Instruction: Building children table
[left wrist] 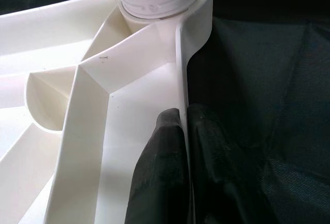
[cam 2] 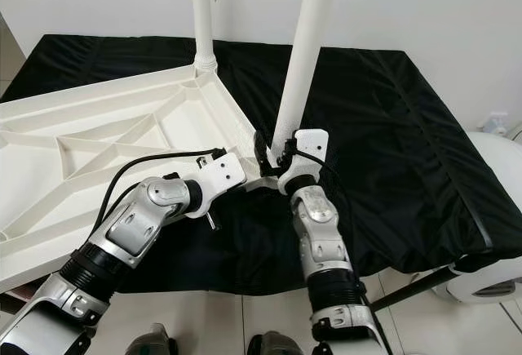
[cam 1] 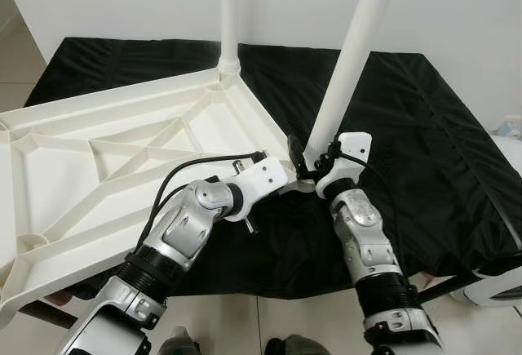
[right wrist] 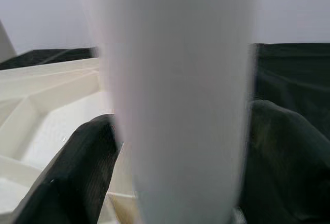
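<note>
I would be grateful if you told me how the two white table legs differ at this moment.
The far leg stands upright, seated in its corner socket of the upturned tabletop; the near leg leans, at the near corner. The right hand grips the near leg; no hand touches the far leg. The left hand pinches the tabletop's rim. Both legs are plain white tubes.

The upturned white tabletop [cam 1: 98, 159] covers the left half of the black cloth [cam 1: 424, 143], its raised ribs dividing the underside into shallow open bays. 2 white legs block the middle: the far leg [cam 1: 230, 12] upright at the far corner and the near leg [cam 1: 352, 53] leaning at the near corner, with an open lane of cloth between them. Right of the near leg the cloth lies bare to the white wall [cam 1: 457, 12].
</note>
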